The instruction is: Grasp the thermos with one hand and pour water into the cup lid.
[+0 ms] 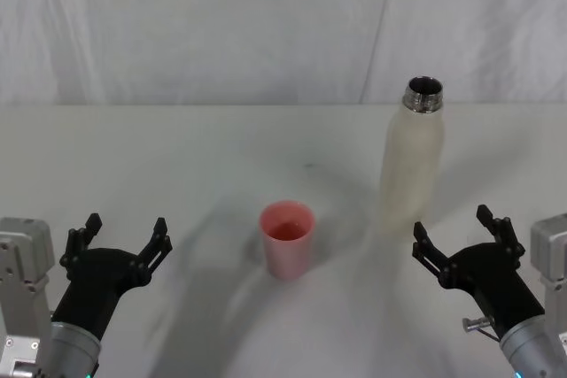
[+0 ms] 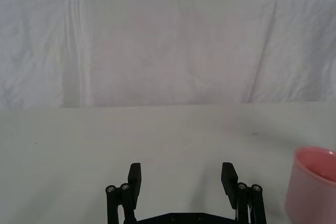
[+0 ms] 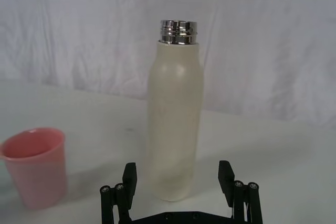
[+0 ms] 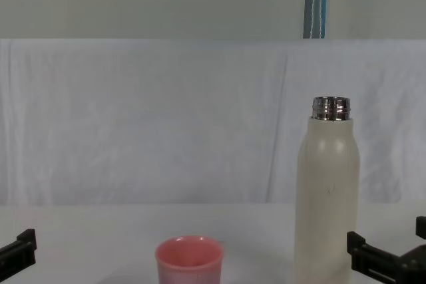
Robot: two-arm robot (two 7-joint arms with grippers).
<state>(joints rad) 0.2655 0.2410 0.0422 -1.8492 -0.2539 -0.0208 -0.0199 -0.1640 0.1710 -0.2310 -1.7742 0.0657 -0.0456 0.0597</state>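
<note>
Right hand (image 3: pixel 178 182) wide open, seemingly empty, near thermos (image 3: pixel 175 114)

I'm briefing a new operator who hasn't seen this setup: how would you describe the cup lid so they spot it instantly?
On the white table, look near the middle, between the two open grippers. The cup lid stands upright there, to the left of the tall cream thermos and apart from it. It is the only pink thing, short and slightly tapered.
</note>
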